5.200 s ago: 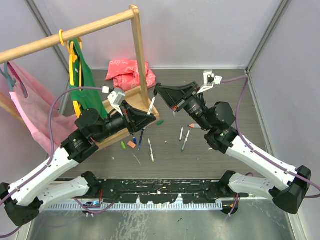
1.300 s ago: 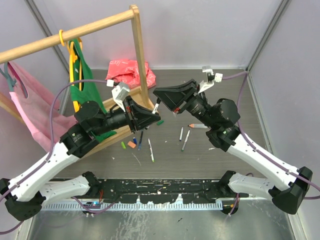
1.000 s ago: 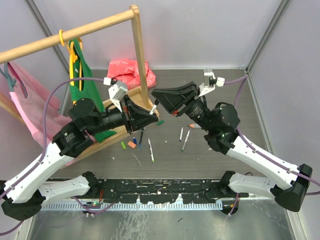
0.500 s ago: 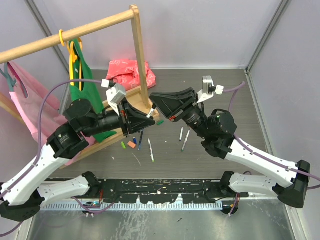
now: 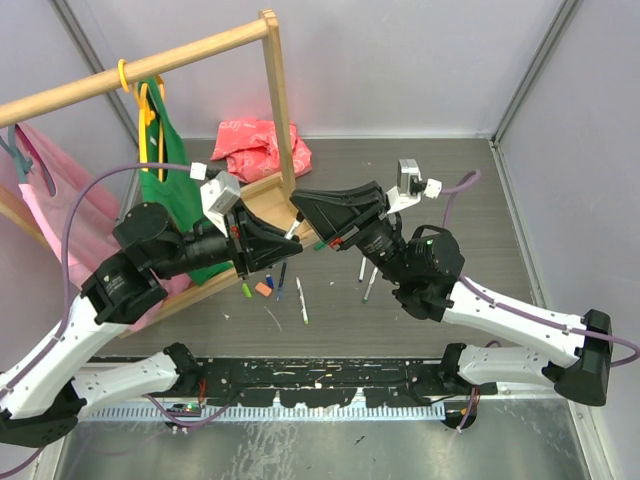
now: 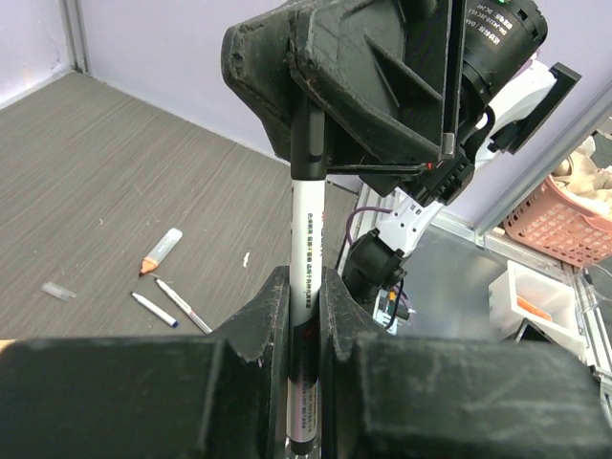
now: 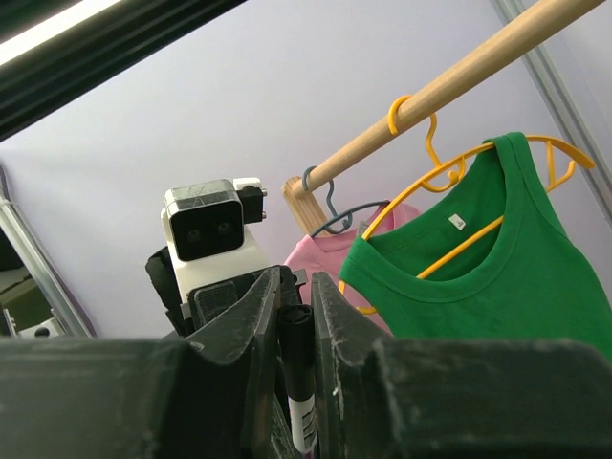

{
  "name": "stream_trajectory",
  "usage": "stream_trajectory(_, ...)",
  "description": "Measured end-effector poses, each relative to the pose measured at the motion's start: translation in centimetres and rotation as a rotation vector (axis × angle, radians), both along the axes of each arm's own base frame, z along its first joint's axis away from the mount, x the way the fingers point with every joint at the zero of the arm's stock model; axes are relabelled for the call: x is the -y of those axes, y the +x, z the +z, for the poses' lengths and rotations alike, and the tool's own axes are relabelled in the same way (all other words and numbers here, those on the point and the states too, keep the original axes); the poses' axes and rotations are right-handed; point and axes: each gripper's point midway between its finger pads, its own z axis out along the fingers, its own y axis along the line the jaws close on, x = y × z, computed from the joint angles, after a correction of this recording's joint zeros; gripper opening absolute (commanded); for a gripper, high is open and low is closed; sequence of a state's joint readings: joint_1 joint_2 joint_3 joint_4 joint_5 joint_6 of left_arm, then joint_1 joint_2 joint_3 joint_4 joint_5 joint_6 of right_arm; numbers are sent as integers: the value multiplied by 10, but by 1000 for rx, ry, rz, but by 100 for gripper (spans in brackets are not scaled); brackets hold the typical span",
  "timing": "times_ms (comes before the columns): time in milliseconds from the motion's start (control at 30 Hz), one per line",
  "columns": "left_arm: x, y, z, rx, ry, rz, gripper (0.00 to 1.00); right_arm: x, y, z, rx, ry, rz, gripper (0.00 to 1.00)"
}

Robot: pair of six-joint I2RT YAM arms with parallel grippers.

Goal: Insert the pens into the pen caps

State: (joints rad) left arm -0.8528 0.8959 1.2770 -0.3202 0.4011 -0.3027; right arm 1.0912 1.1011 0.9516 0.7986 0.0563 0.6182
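Item: pen (image 6: 308,239), white barrel with printed lettering, held upright off the table between the two arms.
Left gripper (image 5: 280,240): clamped on the lower barrel of the pen, fingers tight against it on both sides.
Right gripper (image 5: 308,212): clamped on the black cap (image 6: 308,143) at the upper end of the same pen; in its own wrist view the black piece sits between the fingers with white barrel showing just below.
Relation: cap and barrel are in line and touching; no gap shows between black and white.
Change, last few seconds: the two grippers, set apart earlier with the pen bridging them, have closed up until their tips nearly meet. Both arms have risen a little near the middle of the table, carrying the pair with them.
Grip, last second: unchanged on either side.
Meaning for task: the cap appears pressed home on this pen, or very nearly. This insertion is judged almost complete.
Remaining stock: loose pens (image 5: 302,300) lie on the table below the grippers, with loose caps (image 5: 263,288) in green, orange and blue just beside them. Most of the task is still open.
Surroundings: wooden rack (image 5: 272,90) with a green top (image 5: 165,160) stands behind the left arm.
Next need, judged: release one end, then set the capped pen down.
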Motion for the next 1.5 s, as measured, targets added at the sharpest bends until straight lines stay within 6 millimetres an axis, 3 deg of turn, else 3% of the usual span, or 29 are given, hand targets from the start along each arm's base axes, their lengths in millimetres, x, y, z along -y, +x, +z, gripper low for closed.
stream_trajectory(333,-9,-1,-3,20,25,28,0,-3,1,-2,-2,-73,-44,0)
stream_trajectory(700,-8,0,19,98,-34,24,0,2,-5,33,114,-167,-69,1)
stream_trajectory(1100,-3,-2,32,137,-74,-2,0,8,-10,48,205,-201,-103,32)
stream_trajectory(1267,-10,10,47,169,-123,68,0,7,-14,34,220,-265,-90,49)
stream_trajectory(1500,-19,12,58,186,-159,112,0,17,-18,21,226,-303,-96,52)
